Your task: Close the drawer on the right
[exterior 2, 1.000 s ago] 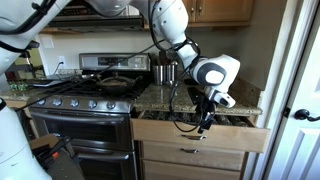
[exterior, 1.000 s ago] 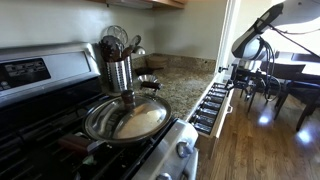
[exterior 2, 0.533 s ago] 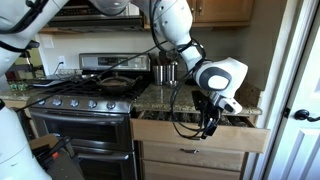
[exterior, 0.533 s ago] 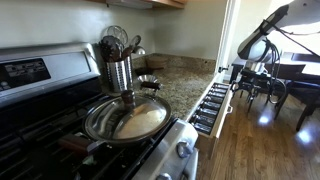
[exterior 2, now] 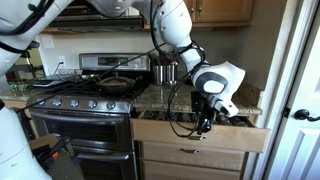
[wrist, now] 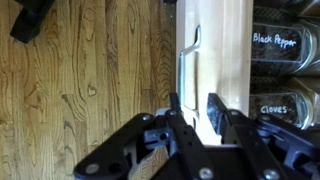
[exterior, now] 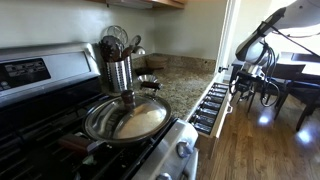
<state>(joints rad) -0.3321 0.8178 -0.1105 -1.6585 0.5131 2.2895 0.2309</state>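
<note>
The drawer (exterior 2: 200, 135) stands pulled out under the granite counter, its pale front panel (wrist: 225, 50) running up the wrist view with a silver handle (wrist: 187, 62) on its floor side. Spice jars (wrist: 285, 45) labelled Black Pepper and Cloves lie inside it; in an exterior view the drawer (exterior: 210, 105) shows rows of dark lids. My gripper (wrist: 195, 100) hangs over the panel's top edge, fingers partly closed, a gap between them. The handle's lower end and the panel edge show in that gap. In both exterior views the gripper (exterior 2: 205, 122) (exterior: 237, 72) is at the drawer front.
A steel stove (exterior 2: 85, 100) with knobs stands beside the drawer, a frying pan (exterior: 125, 118) on its burners and a utensil holder (exterior: 118, 70) behind. Wood floor (wrist: 90, 80) lies in front. A white door frame (exterior 2: 295, 90) is close on the far side.
The fingers have drawn much closer together over the last second. The wrist moved down a little, with barely any sideways shift. The drawer has not moved.
</note>
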